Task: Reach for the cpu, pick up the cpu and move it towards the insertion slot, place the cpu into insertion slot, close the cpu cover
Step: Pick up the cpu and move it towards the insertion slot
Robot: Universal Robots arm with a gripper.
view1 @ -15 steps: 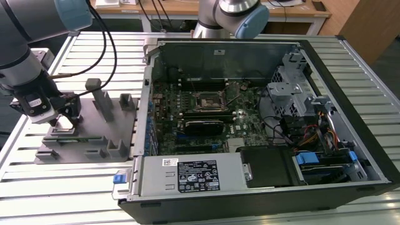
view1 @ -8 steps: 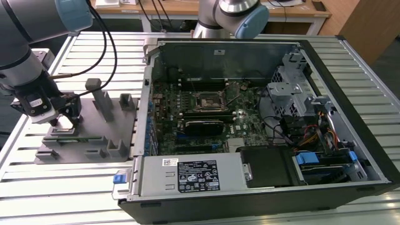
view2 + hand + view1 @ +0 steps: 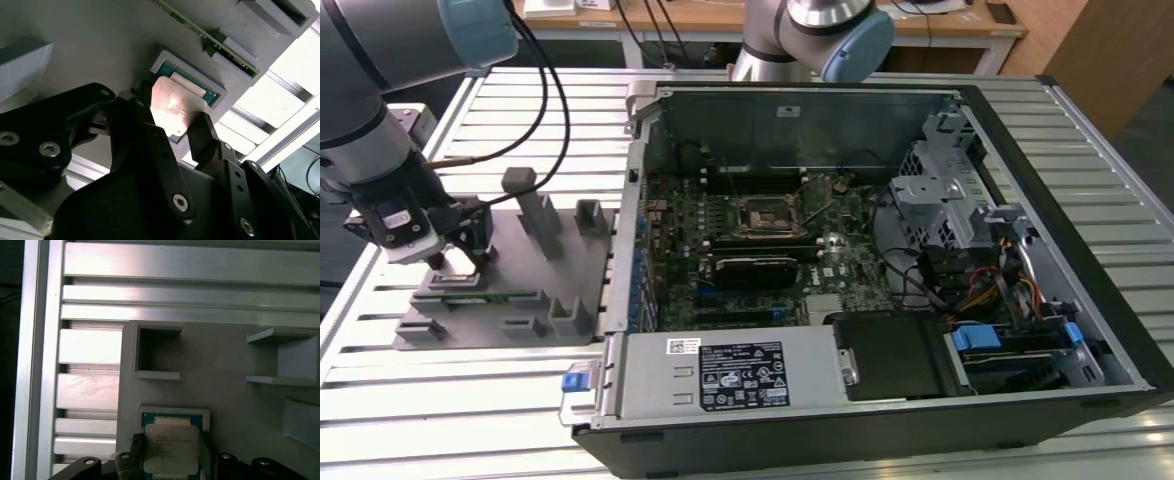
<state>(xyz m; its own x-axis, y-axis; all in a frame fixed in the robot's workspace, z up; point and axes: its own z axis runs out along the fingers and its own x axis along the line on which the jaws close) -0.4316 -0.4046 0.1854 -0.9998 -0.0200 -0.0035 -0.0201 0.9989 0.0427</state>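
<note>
My gripper [image 3: 454, 264] is at the grey fixture plate [image 3: 414, 322], on the exterior view's left. It is shut on the cpu [image 3: 170, 452], a small square chip with a silvery top. In both wrist views a black finger presses each side of the chip [image 3: 170, 102]. The chip sits in its square fixture pocket [image 3: 172, 416]. The insertion slot [image 3: 767, 216] is a black square socket with a metal rim on the green motherboard inside the open computer case. I cannot tell the cpu cover apart from that rim.
Upright grey blocks [image 3: 536, 215] stand on the fixture beside my gripper. A memory stick [image 3: 210, 35] lies in a fixture groove near the pocket. The case wall [image 3: 635, 180] rises between fixture and motherboard. A black heatsink [image 3: 754, 268] sits beside the slot. A second arm [image 3: 814, 30] stands behind the case.
</note>
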